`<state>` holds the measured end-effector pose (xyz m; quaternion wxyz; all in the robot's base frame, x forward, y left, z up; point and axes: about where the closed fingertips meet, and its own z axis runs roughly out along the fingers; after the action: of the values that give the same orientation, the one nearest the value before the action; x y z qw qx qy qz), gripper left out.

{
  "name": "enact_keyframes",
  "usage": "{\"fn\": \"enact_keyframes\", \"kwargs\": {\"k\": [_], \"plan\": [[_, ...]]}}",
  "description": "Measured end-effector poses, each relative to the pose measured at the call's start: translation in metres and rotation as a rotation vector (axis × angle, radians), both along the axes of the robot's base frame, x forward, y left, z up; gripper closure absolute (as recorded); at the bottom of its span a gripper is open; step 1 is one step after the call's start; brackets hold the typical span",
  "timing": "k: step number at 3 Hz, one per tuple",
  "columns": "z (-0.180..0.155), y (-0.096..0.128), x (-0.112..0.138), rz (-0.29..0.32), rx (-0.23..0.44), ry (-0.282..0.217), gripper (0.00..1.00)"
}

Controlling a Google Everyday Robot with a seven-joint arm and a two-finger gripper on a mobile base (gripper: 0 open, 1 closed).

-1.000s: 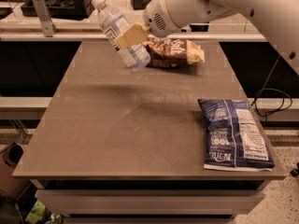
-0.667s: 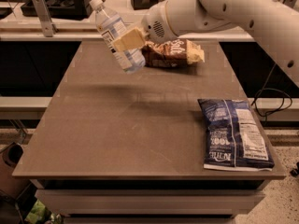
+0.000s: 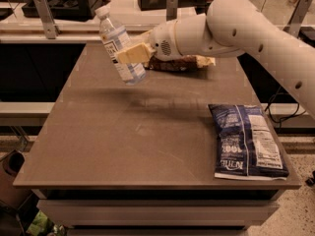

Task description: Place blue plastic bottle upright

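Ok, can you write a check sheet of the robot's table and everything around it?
Surface: brown table, flat, lightly scuffed.
Job's things: blue plastic bottle, in the air over the far side, tilted, cap up-left; not yet stood up.
Clutter: dark-blue snack bag lying flat, near right; brown snack bag at the back, behind the arm.
Gripper: gripper shut on the bottle's middle, above the table.
Cables: dark cable hanging past the right edge.
Surroundings: back counter with metal posts.

One bottle (image 3: 114,38) in jaws over one table (image 3: 123,141), two bags (image 3: 248,141) (image 3: 182,65)
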<state>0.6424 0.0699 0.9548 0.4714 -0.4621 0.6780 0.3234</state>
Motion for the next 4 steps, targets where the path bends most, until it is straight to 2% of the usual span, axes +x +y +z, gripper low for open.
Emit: {"fn": "enact_keyframes", "kwargs": {"k": [2,4], "plan": [[-0.038,-0.006,0.006,0.012,0.149,0.004,1.0],[-0.06,-0.014,0.009,0.002,0.244,-0.001,1.0]]}}
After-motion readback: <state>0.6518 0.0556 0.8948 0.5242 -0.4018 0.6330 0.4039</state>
